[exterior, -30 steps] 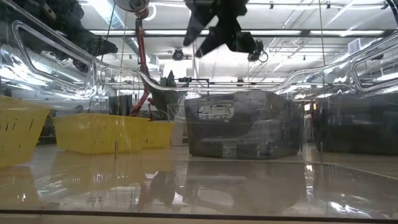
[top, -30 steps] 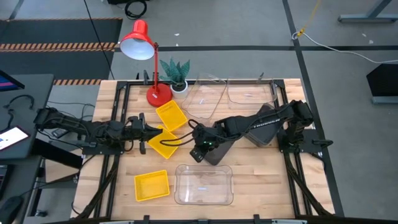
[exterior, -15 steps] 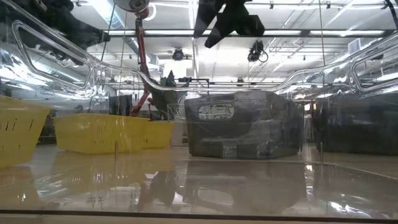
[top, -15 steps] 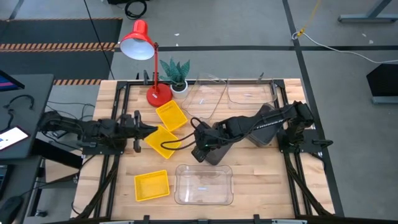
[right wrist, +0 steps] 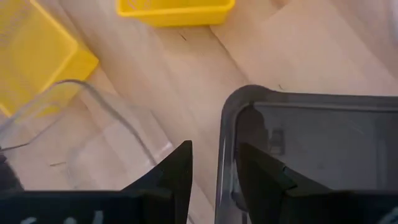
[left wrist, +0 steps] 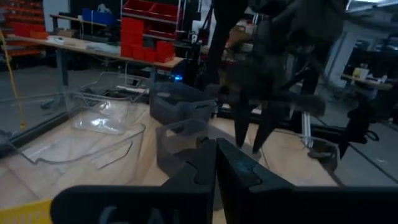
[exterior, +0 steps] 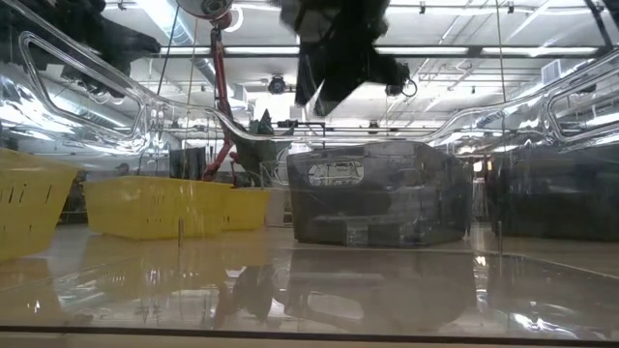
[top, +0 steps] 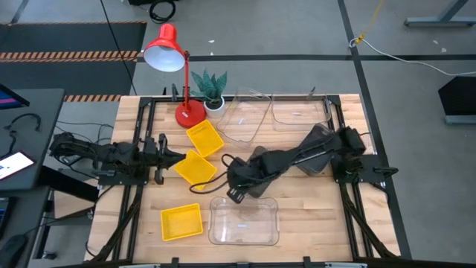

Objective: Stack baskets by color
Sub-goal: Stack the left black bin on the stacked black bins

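The wooden bench (top: 297,223) carries baskets scattered by colour. Largest in view, a clear basket (top: 244,221) lies at the near edge, with 2 more clear ones (top: 249,115) tilted together at the far edge, beside the potted plant (top: 210,88) and the red lamp (top: 169,56). 3 yellow baskets are separate: one (top: 204,138) near the lamp base, one (top: 194,168) just in front of it, one (top: 181,222) at the near left. A dark grey basket (top: 316,149) sits under the right arm toward the right; another dark grey basket (right wrist: 311,146) lies at mid-bench.

The right claw (right wrist: 214,171) is spread, its 2 fingers above that grey basket's rim, not yet pinching. The left claw (left wrist: 216,163) is pressed together and holds nothing; it hangs at the left of the bench, pointing toward the middle yellow basket.

The step in hand looks like picking up the mid-bench grey basket. Next, the right claw must close on the rim, lift the basket level, carry it to the grey basket on the right and lower it squarely so it nests. A thin rim grip may let the basket swing or slip.
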Controlling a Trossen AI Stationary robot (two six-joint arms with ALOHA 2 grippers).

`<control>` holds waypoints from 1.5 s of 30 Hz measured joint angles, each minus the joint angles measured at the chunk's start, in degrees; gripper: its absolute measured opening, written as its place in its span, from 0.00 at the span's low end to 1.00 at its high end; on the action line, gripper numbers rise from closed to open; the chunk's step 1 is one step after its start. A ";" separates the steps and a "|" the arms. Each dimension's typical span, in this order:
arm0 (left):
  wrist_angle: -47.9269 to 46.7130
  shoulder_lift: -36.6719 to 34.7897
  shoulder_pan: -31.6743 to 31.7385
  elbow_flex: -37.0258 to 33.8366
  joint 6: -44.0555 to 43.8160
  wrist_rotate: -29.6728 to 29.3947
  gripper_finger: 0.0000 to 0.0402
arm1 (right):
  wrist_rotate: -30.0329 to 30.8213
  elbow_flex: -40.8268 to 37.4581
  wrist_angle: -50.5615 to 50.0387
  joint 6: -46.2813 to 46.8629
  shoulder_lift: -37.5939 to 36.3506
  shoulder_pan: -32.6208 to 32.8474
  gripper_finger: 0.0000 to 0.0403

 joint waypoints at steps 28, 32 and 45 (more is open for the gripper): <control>-1.69 -0.02 0.00 0.00 0.30 -0.04 0.03 | -1.08 22.42 -21.85 -3.04 17.44 0.36 0.32; -1.83 -0.02 0.02 0.00 0.68 -0.15 0.04 | -2.02 22.12 -21.73 -3.21 18.21 0.34 0.32; -1.98 0.00 0.02 0.00 0.68 -0.39 0.04 | -3.77 19.47 -20.99 -2.93 19.03 -0.87 0.23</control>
